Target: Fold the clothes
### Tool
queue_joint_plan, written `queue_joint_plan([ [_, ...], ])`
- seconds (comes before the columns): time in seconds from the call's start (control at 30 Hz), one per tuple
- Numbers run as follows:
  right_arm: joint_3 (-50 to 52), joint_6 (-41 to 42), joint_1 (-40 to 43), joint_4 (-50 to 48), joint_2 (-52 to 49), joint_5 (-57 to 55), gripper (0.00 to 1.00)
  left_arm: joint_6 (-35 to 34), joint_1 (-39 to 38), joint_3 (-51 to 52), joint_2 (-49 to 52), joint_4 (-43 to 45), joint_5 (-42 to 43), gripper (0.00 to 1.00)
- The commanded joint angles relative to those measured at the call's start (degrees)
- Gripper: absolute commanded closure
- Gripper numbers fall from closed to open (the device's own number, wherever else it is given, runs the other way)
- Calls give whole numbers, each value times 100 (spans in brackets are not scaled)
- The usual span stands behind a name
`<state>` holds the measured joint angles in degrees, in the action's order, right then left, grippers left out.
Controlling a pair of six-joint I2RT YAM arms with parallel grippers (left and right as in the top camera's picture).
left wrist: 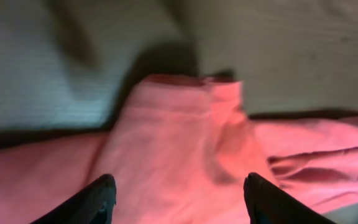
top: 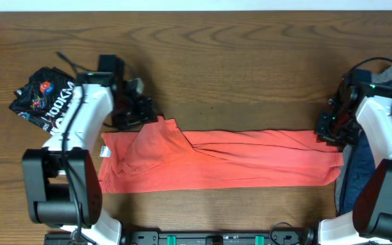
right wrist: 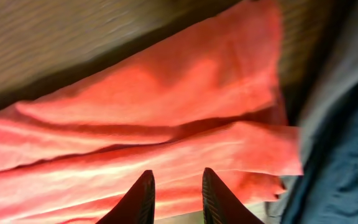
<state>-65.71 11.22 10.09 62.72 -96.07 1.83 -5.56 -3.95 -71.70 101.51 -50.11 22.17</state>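
Both your left gripper (left wrist: 179, 183), wide above the humped far-left corner, and right gripper (right wrist: 176, 180), narrowly parted, hold nothing, and the coral-red T-shirt (top: 237, 167) lies banded across the near table (top: 237, 68), so folding now may trap that hump.

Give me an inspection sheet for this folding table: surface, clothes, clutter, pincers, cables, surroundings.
Surface: wooden table.
Job's things: red shirt folded into a long strip across the middle; navy cloth and grey cloth at its right end.
Clutter: black printed bundle, far left.
Pincers: left pincer open over the shirt's left end; right pincer slightly open over its right end.
Cables: black cables along both arms.
Surroundings: nothing seen.
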Motion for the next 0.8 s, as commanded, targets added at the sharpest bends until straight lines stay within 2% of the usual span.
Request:
queue_joint_plan([
  [0.0,118,-122,-127,-59,15,162,74,-90,-299,-20,271,157,-518,32],
  [0.1,184,-122,-149,-79,15,155,74,-212,-474,-20,452,297,-640,32],
  [0.17,212,-122,-149,-96,15,122,74,-227,-549,-20,584,308,-643,40],
  [0.33,212,-122,-149,-98,15,120,73,-229,-616,-13,824,247,-640,49],
  [0.4,212,-122,-149,-96,15,120,73,-232,-616,-13,844,223,-634,81],
  [0.43,212,-122,-149,-98,15,120,73,-232,-616,-17,835,190,-592,94],
  [0.6,212,-120,-149,-85,15,-162,73,-205,-616,-52,431,-699,44,94],
  [0.77,214,-96,-149,-44,15,-413,72,-203,-616,-52,-245,-2092,46,94],
])
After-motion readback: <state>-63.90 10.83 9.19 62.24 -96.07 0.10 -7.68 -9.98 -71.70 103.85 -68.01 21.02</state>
